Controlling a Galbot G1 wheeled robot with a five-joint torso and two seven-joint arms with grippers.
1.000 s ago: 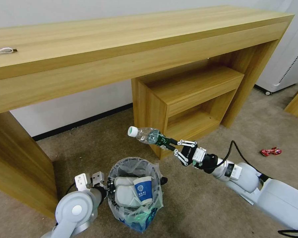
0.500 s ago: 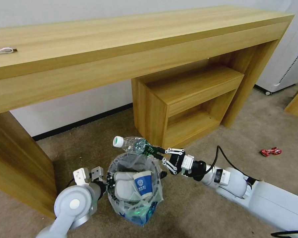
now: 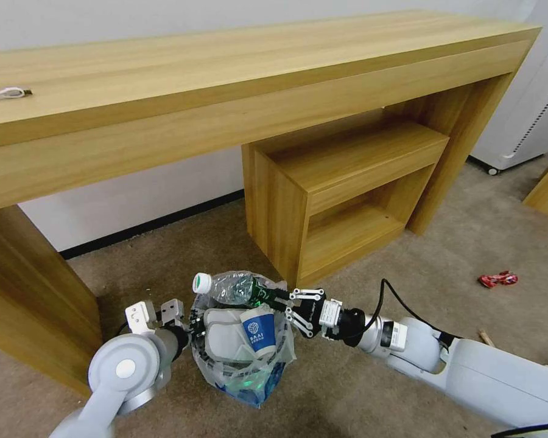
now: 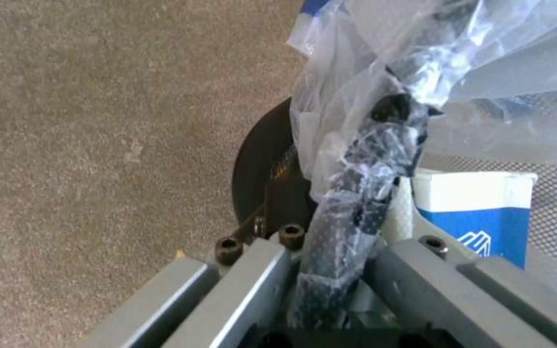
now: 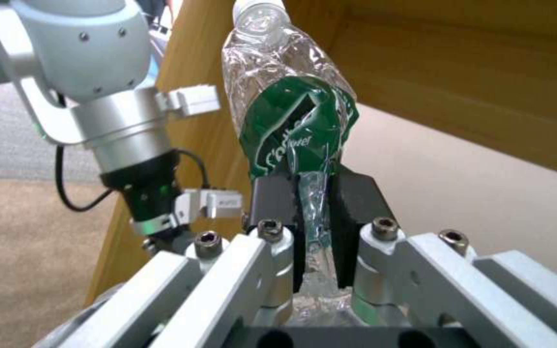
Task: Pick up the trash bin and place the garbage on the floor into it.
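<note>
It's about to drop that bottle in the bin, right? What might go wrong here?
The trash bin already holds a white slipper and a blue-white paper cup up near its rim, so the crushed plastic bottle in the right gripper may bounce out. The left gripper pinches only the rim through slippery plastic bag, so the bin could slip or tilt.

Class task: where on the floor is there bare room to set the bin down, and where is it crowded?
Free: carpet between the bin and the red wrapper. Crowded: the bin mouth, holding slipper and cup, with both claws there.
</note>
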